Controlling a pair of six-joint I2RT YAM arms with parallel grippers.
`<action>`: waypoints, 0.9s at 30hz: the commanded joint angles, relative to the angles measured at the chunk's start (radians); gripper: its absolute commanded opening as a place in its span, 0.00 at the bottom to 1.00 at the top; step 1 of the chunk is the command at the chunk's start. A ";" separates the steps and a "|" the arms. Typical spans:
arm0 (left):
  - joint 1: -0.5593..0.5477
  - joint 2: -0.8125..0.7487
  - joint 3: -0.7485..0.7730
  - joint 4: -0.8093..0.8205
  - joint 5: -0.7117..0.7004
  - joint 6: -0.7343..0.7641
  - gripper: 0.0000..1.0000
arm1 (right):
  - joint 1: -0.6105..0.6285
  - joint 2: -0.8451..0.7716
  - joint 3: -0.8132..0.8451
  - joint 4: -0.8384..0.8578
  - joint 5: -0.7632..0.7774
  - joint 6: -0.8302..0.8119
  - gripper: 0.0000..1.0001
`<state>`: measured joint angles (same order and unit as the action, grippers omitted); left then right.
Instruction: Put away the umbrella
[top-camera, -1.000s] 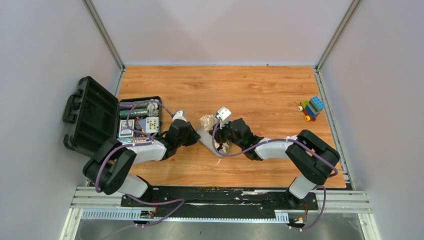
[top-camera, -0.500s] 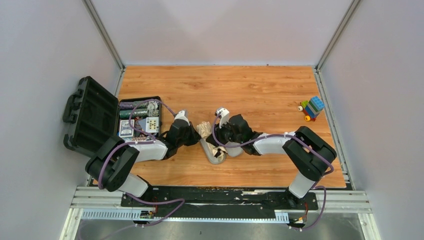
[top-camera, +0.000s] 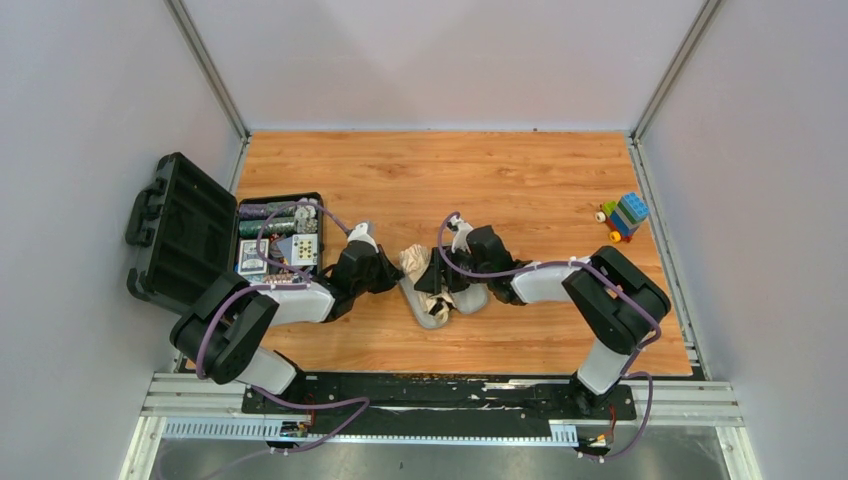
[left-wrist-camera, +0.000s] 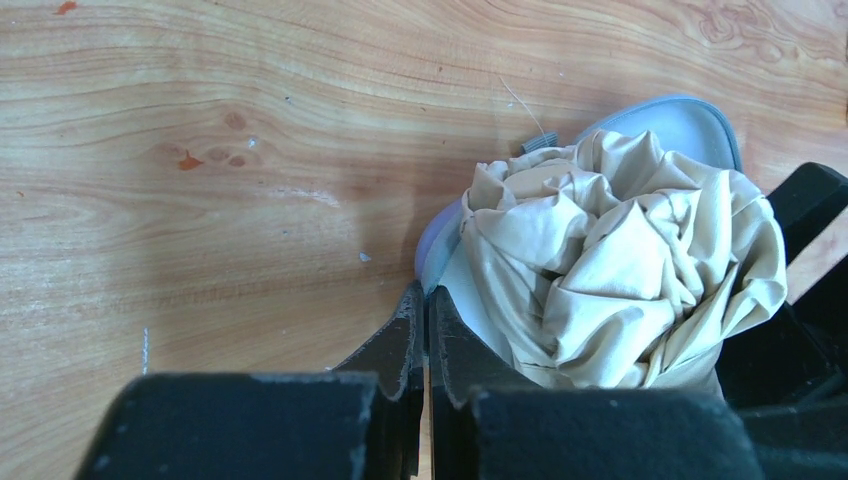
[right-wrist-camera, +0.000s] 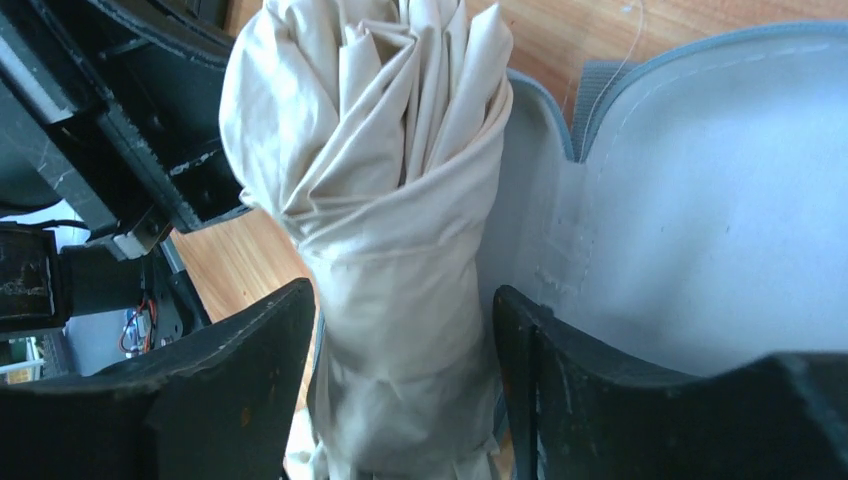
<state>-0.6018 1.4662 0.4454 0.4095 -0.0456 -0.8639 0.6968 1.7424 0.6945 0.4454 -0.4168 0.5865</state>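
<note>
The beige umbrella (top-camera: 415, 262) (right-wrist-camera: 390, 200), folded and crumpled, lies in the open lilac-grey case (top-camera: 428, 308) (right-wrist-camera: 700, 200) at mid-table, its bunched end (left-wrist-camera: 620, 270) sticking out over the case's far end. My right gripper (top-camera: 438, 279) (right-wrist-camera: 402, 292) is open, one finger on each side of the umbrella's wrapped body, with a slim gap at the right finger. My left gripper (top-camera: 392, 275) (left-wrist-camera: 426, 295) is shut, its tips pinching the rim of the case (left-wrist-camera: 680, 115) beside the fabric. The umbrella's shaft and handle are hidden.
An open black toolbox (top-camera: 282, 240) full of small items stands at the left, its lid (top-camera: 180, 230) leaning outward. A toy block car (top-camera: 624, 214) sits near the right edge. Grey walls close in the wooden table (top-camera: 500, 170) on three sides.
The right gripper brought the umbrella down into the case and has just widened its jaws around it. The left gripper closed on the case's rim.
</note>
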 joint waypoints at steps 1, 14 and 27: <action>0.005 -0.018 -0.012 0.077 -0.020 -0.011 0.00 | -0.002 -0.083 0.027 -0.191 0.056 -0.036 0.69; 0.006 -0.020 -0.027 0.108 -0.001 -0.023 0.00 | -0.002 -0.122 0.074 -0.285 0.105 -0.089 0.24; 0.005 -0.023 -0.059 0.160 -0.013 -0.059 0.00 | -0.045 -0.058 -0.082 0.056 -0.134 0.165 0.06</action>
<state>-0.6006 1.4677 0.3912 0.4992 -0.0383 -0.9043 0.6720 1.6432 0.6659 0.3511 -0.4500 0.6617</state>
